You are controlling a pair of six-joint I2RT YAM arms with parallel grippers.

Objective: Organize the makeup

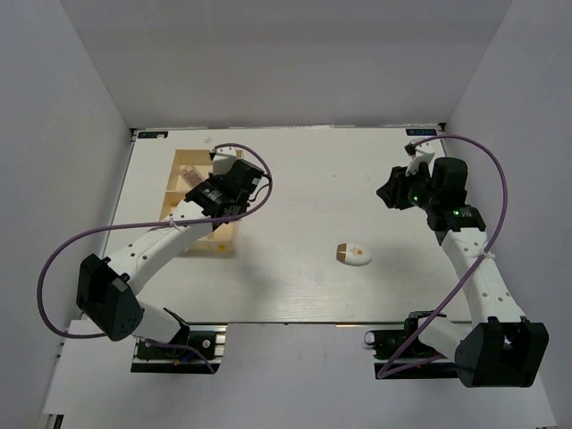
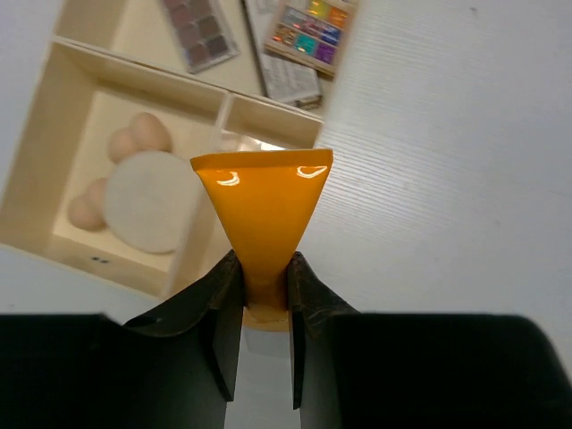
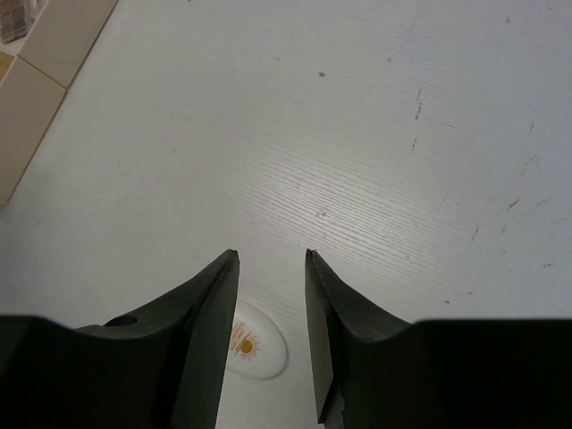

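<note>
Left hand [image 2: 264, 265] grips the orange tube [image 2: 264, 206]. Dropped on the box [image 2: 138, 71] divider, it may topple. Right hand [image 3: 272, 259] hangs open.

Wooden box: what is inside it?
Beige sponges and a round white disc share one compartment; eyeshadow palettes lie farther back. The orange tube in the left claw hides most of another.

Tube [image 2: 264, 210]: orange, glossy, flat crimped end foremost; clamped in the left gripper [image 2: 264, 268] above the box [image 2: 134, 82] edge.
Disc [image 2: 152, 201]: round, white, laid flat in one compartment.
Sponges [image 2: 143, 134]: beige, egg-shaped, partly hidden under the disc.
Palettes [image 2: 198, 31]: flat, one muted, one bright, at the far end.
Oval [image 1: 354, 256]: white, sun-printed, laid well apart.
</note>
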